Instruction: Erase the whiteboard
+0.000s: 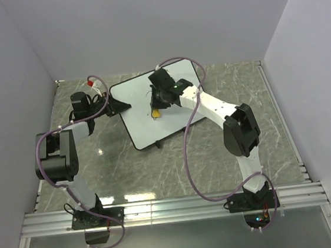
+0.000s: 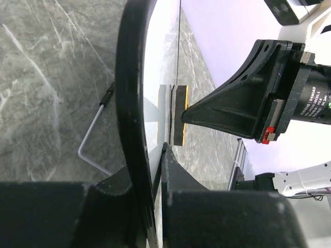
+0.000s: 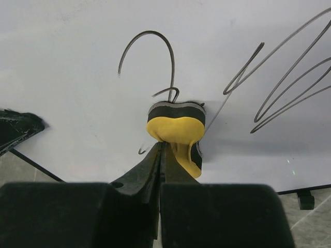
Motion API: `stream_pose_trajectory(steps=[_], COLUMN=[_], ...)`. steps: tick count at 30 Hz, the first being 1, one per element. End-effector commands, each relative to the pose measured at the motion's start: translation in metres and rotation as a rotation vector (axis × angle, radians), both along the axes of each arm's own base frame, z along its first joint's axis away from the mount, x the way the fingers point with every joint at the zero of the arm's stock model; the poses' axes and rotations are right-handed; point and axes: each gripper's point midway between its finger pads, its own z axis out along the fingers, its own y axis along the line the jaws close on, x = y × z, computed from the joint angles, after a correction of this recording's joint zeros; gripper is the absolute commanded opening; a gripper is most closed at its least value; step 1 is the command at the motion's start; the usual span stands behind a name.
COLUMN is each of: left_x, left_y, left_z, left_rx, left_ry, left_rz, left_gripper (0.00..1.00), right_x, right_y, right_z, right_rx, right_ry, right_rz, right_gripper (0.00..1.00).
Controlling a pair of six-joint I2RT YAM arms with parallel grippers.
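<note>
Right gripper (image 3: 163, 150) is pinched tight on the yellow eraser (image 3: 176, 129), whose dark felt face presses the whiteboard (image 1: 138, 118) near its middle. The board is held tilted above the marble-patterned table (image 1: 274, 148), its left rim clamped by the closed left gripper (image 1: 118, 107). Grey marker loops (image 3: 282, 85) show on the board just beside the eraser. Wiping well likely means keeping the felt flat, pressing evenly, and sweeping overlapping strokes across those loops while the left grip steadies the board.
</note>
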Motion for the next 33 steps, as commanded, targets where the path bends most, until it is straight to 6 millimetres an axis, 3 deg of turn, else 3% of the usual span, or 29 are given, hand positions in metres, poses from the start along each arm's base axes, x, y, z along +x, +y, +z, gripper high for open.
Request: stream_pose_trajectory(steps=[1,2,8,12,16,21,24,26,33], left_x=[-0.005,-0.005,-0.003,-0.002,-0.001,-0.002,-0.003,-0.004,-0.005], left_y=[-0.015,-0.015,-0.014,-0.015,-0.016,-0.018,-0.017,-0.017,-0.018], left_z=[-0.001,-0.002,-0.004,-0.004,-0.004,-0.002,-0.003,-0.004,-0.004], left_rx=[0.070,0.071,0.073,0.075,0.074,0.074,0.078,0.081,0.081], left_ry=[-0.082,-0.079,-0.069,-0.070,-0.069,-0.070,-0.067,-0.065,-0.061], left_rz=[-0.051,-0.048,-0.048,-0.050,-0.053,-0.059,-0.058,-0.056,-0.059], left_gripper=[0.00,0.00,0.00,0.00,0.00,0.00,0.00,0.00,0.00], right_x=[-0.017,-0.022,-0.048,-0.054,-0.046,-0.027,-0.015,-0.003,0.004], right_y=[0.002,0.015,0.054,0.068,0.072,0.047,0.014,-0.008,-0.075], right_z=[-0.036,-0.028,-0.030,-0.022,-0.011,-0.025,-0.042,-0.041,-0.063], right_rx=[-0.038,-0.012,0.013,0.039,0.047,-0.033,-0.070,-0.078,-0.161], right_ry=[0.088,0.082,0.110,0.095,0.061,0.071,0.098,0.083,0.108], right_rz=[0.061,0.095,0.206,0.255,0.247,0.165,0.072,0.009,-0.133], right_gripper=[0.00,0.00,0.00,0.00,0.00,0.00,0.00,0.00,0.00])
